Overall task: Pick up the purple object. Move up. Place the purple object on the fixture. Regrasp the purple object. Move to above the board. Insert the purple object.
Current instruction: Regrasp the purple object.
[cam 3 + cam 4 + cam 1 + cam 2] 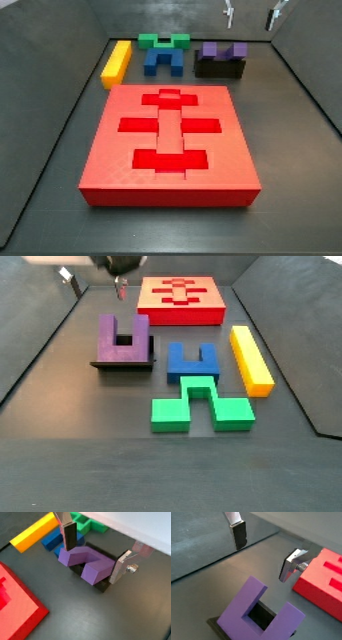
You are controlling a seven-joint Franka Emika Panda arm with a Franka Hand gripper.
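Purple object (122, 336) sits on the fixture (221, 69), prongs clear of it — free of the pincer (93, 551), which hangs above it with jaws wide, nothing between the silver fingers (238, 533). Board (170, 150) lies flat on the dark surface, apart from the fixture. Beside the fixture: blue block (193, 361), green block (201, 404), yellow bar (116, 62)

One purple block (123, 335), one blue block (191, 360), one green block (201, 404), one yellow bar (250, 358), one red board (170, 145), one fixture (221, 68), one claw (97, 552) above it.
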